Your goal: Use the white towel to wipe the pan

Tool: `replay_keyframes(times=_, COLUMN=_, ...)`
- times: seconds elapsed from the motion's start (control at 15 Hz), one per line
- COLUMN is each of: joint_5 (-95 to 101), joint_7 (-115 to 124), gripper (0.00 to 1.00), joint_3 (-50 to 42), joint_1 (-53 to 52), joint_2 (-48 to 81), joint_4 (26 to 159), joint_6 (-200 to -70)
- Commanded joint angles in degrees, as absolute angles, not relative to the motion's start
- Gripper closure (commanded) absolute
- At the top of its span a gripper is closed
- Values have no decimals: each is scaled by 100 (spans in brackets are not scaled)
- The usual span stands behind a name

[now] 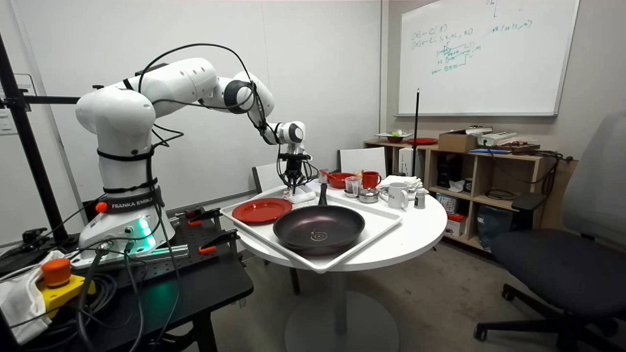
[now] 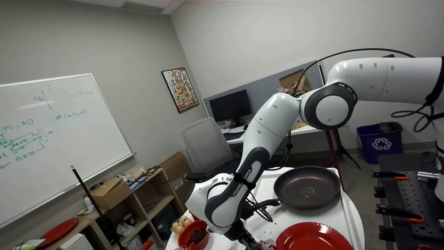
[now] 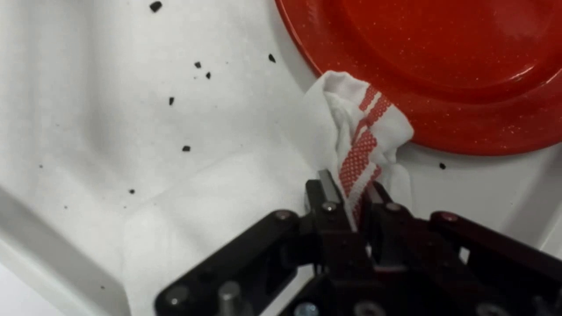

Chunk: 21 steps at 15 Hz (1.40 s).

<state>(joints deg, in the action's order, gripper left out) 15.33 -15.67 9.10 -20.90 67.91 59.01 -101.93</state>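
The pan is dark, wide and round, with its handle pointing toward the table's far side; it also shows in an exterior view. It sits in a white tray on the round table. The white towel has red stripes and lies crumpled in the tray, spread to the left in the wrist view. It also shows in an exterior view. My gripper points down with its fingers closed around a striped fold of the towel. The pan is out of the wrist view.
A red plate lies right beside the towel's fold, in the tray near the pan. Dark crumbs are scattered over the tray. A red bowl, a red mug, a white mug and metal tins stand behind the tray.
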Motion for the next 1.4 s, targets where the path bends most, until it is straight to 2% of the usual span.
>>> replay_keyframes(times=0.0, joint_5=1439, joint_7=-1769, gripper=92, joint_3=929, joint_1=-2208, joint_2=7117, joint_4=5325, joint_6=-10079)
replay_keyframes(times=0.6, joint_5=1517, joint_7=-1789, gripper=92, joint_3=1031, joint_1=-2091, joint_2=6977, joint_4=5695, joint_6=-11003)
replay_keyframes(times=0.73, joint_5=1504, joint_7=-1790, gripper=61, joint_3=1031, joint_1=-2081, joint_2=6967, joint_4=5721, joint_6=-11030)
replay_keyframes(times=1.13, joint_5=1510, joint_7=-1786, gripper=18, joint_3=1065, joint_1=-2075, joint_2=6796, joint_4=5954, joint_6=-11268)
replay_keyframes(times=1.33, joint_5=1533, joint_7=-1720, gripper=1, joint_3=1122, joint_1=-2087, joint_2=6540, joint_4=6269, joint_6=-11558)
